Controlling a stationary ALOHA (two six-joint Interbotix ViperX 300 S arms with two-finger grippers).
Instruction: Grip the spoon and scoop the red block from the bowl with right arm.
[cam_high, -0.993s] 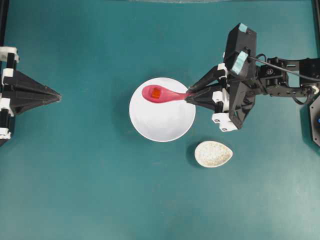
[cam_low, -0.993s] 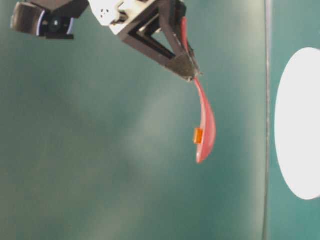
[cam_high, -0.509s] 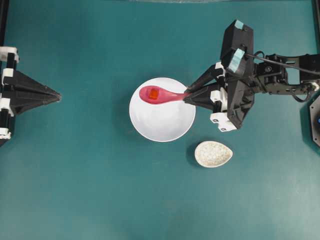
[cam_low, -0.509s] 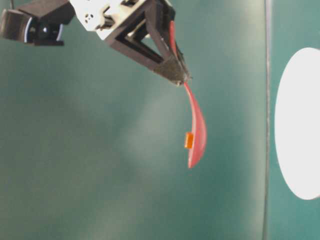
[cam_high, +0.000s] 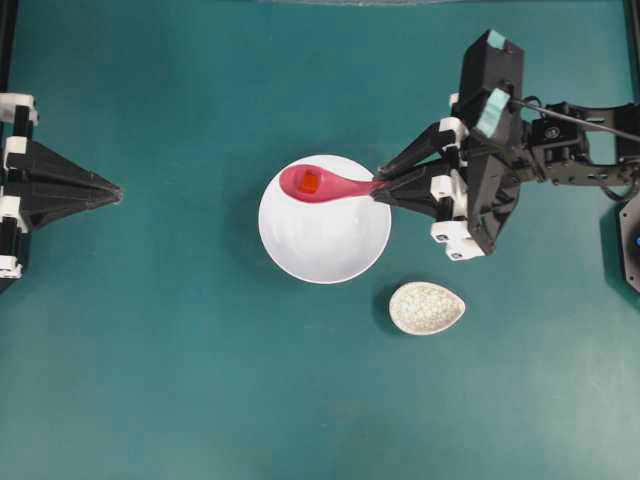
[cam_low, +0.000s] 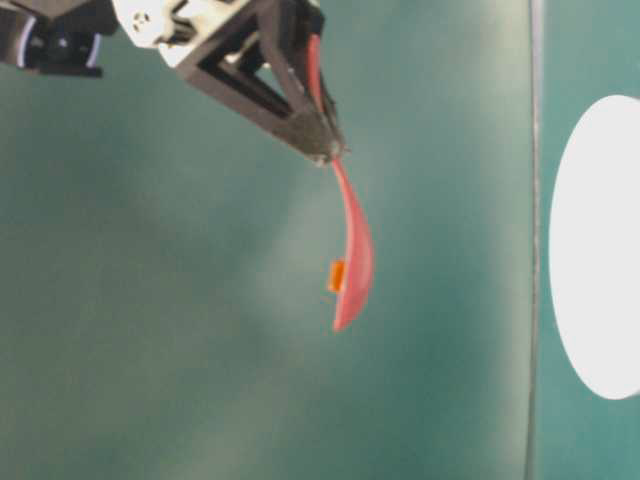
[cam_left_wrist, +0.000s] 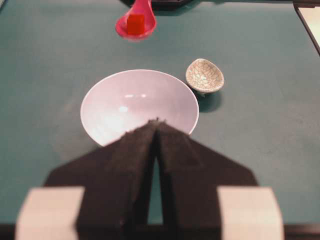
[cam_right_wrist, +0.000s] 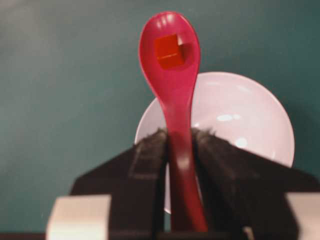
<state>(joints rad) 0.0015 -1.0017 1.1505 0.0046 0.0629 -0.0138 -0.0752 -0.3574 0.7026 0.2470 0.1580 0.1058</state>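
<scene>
The right end effector (cam_high: 378, 188) is clamped on the handle of the pink-red spoon (cam_high: 322, 185), its two black fingers (cam_right_wrist: 147, 165) pressed against either side of the handle with no gap showing in the right wrist view. The spoon sticks out from the fingertips toward the left of the overhead view, roughly level, with its scoop facing up. The red block (cam_high: 311, 182) sits inside the scoop — a tiny red-orange cube, well short of filling it.

From overhead, the scoop lies over the upper part of the white bowl (cam_high: 325, 240). The right wrist and left wrist views show the spoon raised clear of the bowl, with the bowl beneath and behind it, and the bowl's inside is bare white. In the table-level view the spoon (cam_low: 352, 255) hangs from the black fingertips against the teal backdrop, the block (cam_low: 337, 275) showing at its side.

The bowl rests on the teal tabletop (cam_high: 180, 380). A small speckled cream oval dish (cam_high: 427, 307) stands just beside the bowl, to its lower right in the overhead view, apart from it.

The left end effector (cam_high: 117, 190) sits at the left edge of the tabletop, well apart from the bowl — its pointed black fingers (cam_left_wrist: 135, 165) meet at the tips and grip nothing.
</scene>
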